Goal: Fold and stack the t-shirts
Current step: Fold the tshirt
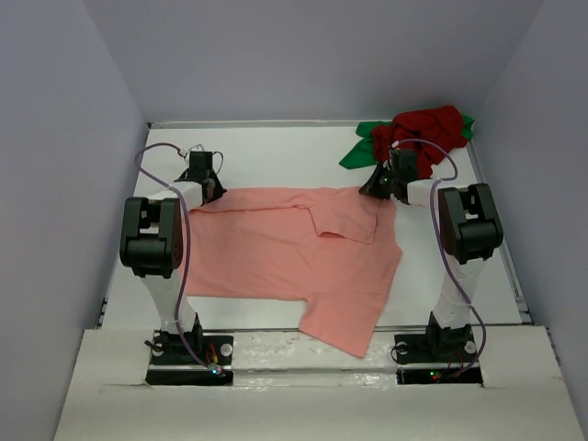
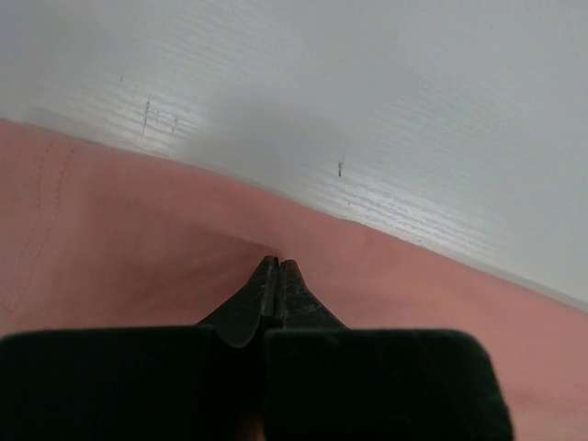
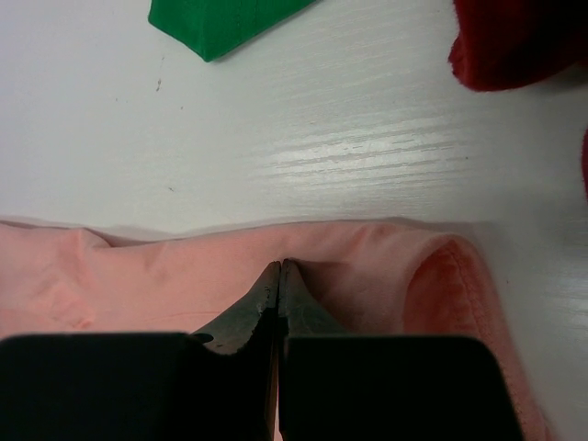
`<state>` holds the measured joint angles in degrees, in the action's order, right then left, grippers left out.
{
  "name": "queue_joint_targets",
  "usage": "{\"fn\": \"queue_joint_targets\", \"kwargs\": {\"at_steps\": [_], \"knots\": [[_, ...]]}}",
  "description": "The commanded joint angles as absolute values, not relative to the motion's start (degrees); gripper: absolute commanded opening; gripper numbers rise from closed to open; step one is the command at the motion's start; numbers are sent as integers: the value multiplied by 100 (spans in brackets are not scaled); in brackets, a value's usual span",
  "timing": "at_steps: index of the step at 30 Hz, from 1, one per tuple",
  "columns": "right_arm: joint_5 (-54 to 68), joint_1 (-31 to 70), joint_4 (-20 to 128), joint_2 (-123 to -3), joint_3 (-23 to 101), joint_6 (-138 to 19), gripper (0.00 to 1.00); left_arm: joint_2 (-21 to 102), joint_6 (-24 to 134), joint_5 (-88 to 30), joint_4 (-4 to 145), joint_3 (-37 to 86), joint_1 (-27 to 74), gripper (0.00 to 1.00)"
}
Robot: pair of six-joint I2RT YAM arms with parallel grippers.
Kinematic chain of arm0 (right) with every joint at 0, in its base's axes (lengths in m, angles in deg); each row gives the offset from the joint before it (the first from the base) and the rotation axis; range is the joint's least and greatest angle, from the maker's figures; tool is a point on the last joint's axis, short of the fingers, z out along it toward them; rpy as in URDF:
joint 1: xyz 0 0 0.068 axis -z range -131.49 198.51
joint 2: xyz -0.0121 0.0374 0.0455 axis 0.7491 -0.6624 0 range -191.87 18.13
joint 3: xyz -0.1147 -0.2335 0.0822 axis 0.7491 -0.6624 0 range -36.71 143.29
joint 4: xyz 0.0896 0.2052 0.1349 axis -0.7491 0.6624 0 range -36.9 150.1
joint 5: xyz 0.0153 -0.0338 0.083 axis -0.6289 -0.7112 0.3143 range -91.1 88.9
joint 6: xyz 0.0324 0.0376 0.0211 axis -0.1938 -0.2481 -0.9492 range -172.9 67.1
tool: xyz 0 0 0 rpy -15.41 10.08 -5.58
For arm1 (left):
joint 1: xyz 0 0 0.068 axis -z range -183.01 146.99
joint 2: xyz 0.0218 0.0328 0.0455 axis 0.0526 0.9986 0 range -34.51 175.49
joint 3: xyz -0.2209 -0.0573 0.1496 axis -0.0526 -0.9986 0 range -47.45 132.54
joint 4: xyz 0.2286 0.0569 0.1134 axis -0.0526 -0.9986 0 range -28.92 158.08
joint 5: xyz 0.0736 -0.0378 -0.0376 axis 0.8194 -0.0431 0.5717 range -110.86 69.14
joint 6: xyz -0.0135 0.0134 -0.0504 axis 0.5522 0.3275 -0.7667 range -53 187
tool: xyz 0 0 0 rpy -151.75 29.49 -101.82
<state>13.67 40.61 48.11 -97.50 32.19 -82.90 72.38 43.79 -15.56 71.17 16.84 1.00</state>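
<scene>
Status: the salmon-pink shirt [image 1: 285, 248] lies spread across the middle of the desk [image 1: 276, 152], not yet folded. One flap is turned over onto the body near the far right, and a near corner reaches the front edge of the desk.

Left end effector [image 2: 277, 266]: jaws clenched, tips together on the shirt's far edge at its left end, with cloth puckering toward them. Right end effector [image 3: 279, 266]: likewise clenched on the far edge at the right end, just beside an open hem. Both appear to be grasping a thin pinch of fabric.

Risks, as judged:
- Either pinch is shallow. A lift or pull could let the edge slip out on one side, leaving the fold skewed.
- Unequal travel of the two arms would twist the cloth and set the hem off line.
- The turned-over flap may be trapped inside the fold and leave a lump.
- The near corner at the desk's front edge may drag or hang off when the far edge is drawn forward.

Surroundings: the dark red shirt [image 1: 427, 129] sits crumpled on the green shirt [image 1: 358, 152] in the far right corner. That heap lies near the right end effector but apart from the pink cloth, with bare desk between. A rightward or outward swing of that arm could snag it. Nothing obstructs the left side.
</scene>
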Motion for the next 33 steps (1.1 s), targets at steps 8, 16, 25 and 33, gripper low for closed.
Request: {"fn": "queue_joint_targets", "kwargs": {"at_steps": [8,16,25,33], "knots": [[770,4096,5283,-9867,3781,-8112,0,8027,3843,-1304,5850,2997,77,0],[444,4096,5820,-10122,4317,-8024,0,8458,3904,-1356,5622,3507,59,0],[365,4096,6180,-10570,4976,-7953,0,8792,3984,-1611,5490,3946,15,0],[347,4096,6400,-10869,5539,-7866,0,8845,3993,-1761,5577,4043,-64,0]]}}
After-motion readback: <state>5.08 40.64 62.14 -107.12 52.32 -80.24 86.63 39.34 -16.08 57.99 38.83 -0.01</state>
